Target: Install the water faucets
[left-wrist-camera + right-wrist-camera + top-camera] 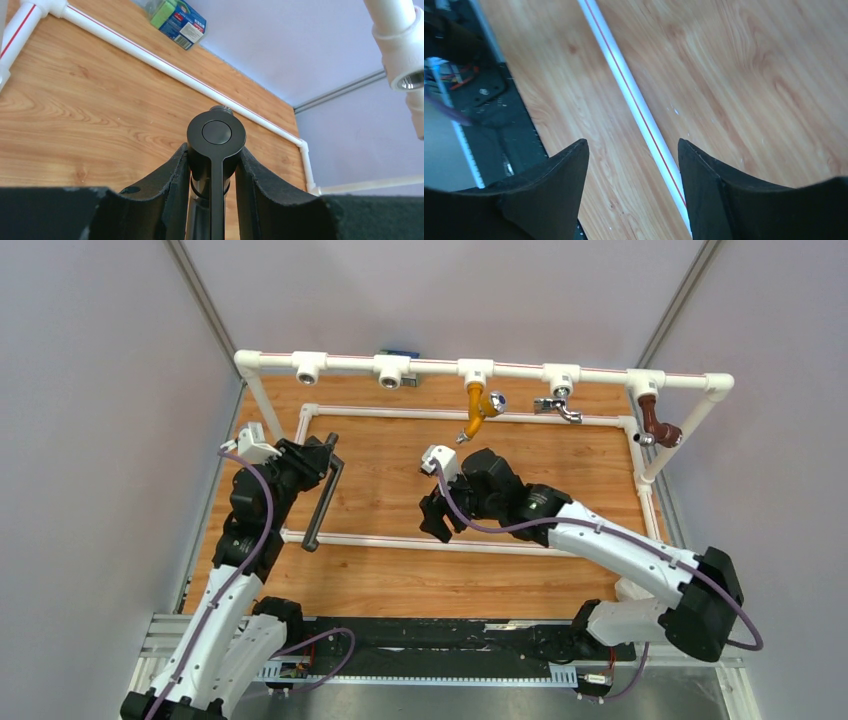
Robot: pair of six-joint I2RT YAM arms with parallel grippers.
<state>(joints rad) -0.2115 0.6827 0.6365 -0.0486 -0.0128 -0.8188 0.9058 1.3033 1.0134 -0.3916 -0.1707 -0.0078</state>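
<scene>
The left gripper's point(212, 150) two black, felt-like fingers clamp the smooth dark metal faucet point(216, 132) just below its round cap, by the wooden tabletop's point(400, 580) left edge. The right gripper point(632, 145) stands wide, holding nothing, over a white plastic pipe point(634, 100) mid-table. Along the far edge sit five white fittings point(308, 365). Three of them carry short taps: orange point(475, 410), chrome point(560, 408), brown point(655, 420).

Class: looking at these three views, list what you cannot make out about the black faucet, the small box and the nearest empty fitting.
Black faucet: left wrist view, tube hidden between the jaws of the left gripper and cut off by the bottom edge.
Box: left wrist view, print too small to read, top edge crops it.
Empty fitting: left wrist view, right edge crops its opening.
</scene>
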